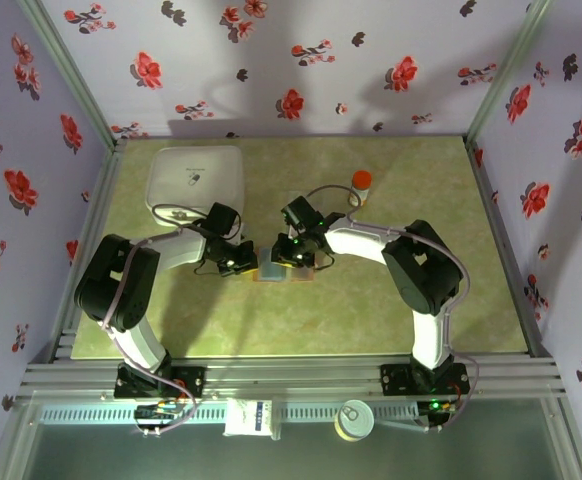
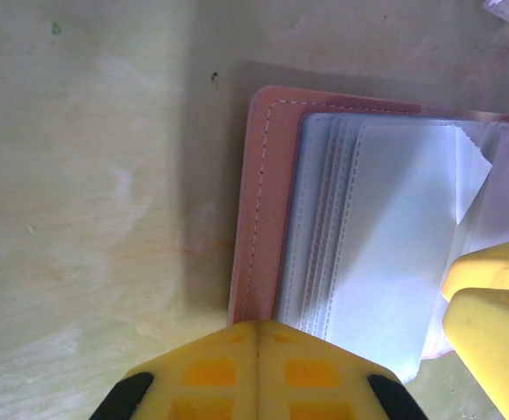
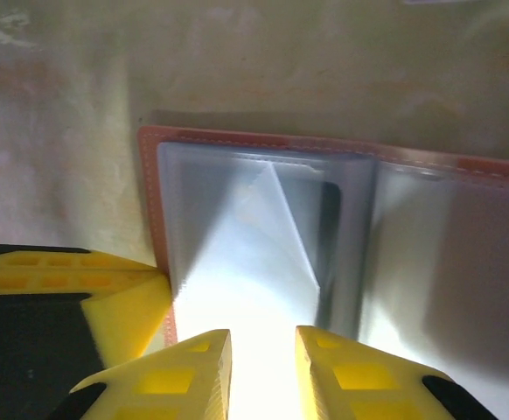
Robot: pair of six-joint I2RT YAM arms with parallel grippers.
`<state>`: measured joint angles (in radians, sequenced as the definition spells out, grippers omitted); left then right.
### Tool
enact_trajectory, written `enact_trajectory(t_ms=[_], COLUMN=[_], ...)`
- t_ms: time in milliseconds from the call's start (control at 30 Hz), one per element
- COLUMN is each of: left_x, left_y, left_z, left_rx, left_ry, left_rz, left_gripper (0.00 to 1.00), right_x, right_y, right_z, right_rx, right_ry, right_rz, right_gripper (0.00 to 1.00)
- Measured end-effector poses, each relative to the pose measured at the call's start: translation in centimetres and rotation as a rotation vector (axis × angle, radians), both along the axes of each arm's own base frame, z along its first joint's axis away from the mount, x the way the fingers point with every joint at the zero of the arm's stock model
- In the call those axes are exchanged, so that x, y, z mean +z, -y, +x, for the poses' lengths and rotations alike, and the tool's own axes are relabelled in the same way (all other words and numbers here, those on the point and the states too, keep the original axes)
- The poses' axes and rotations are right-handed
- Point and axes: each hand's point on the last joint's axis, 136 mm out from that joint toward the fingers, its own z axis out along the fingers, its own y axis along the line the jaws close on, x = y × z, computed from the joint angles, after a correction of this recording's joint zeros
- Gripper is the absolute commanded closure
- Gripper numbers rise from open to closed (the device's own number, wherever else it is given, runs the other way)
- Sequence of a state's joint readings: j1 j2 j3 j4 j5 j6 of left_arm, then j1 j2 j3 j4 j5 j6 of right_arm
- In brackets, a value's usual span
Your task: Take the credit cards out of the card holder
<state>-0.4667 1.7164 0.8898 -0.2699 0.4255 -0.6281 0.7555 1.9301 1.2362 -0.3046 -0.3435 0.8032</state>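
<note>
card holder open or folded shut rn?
Open. The card holder lies spread, tan cover down, clear inner sleeves exposed in both wrist views.

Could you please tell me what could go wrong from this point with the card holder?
1. The right gripper sits at a clear sleeve whose corner looks folded. I can make out no card there, so it may pinch and crease plastic instead.
2. The shut left gripper meets only the edge of the card holder, so a pull could drag or lift it.
3. Both grippers work very close together and could bump.
</note>
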Motion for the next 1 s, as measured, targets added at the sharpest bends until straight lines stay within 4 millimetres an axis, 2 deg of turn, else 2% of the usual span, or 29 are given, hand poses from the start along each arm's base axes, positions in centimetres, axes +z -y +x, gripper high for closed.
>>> enact_trajectory(t_ms=[200,400,733,1000], left_x=[0.0,0.0,-0.1,-0.1], left_y=[0.0,0.0,-0.1,-0.1], left_z=[0.0,0.0,0.0,-0.1], left_rx=[0.000,0.000,0.002,0.002], left_ry=[-0.001,-0.001,-0.002,-0.003], left_rz=[0.001,0.001,0.008,0.009], left_gripper=[0.99,0.99,0.99,0.99], right_x=[-0.6,-0.8,0.7,0.6], right_y=[1.0,1.2,-0.9,-1.0], right_z=[-0.3,-0.4,0.3,0.1], right_rx=[0.001,0.005,0.020,0.024], right_ry=[-0.003,-0.006,0.017,0.012], right_rz=[-0.052,-0.064,0.051,0.053], right_gripper=[0.74,0.80,0.82,0.79])
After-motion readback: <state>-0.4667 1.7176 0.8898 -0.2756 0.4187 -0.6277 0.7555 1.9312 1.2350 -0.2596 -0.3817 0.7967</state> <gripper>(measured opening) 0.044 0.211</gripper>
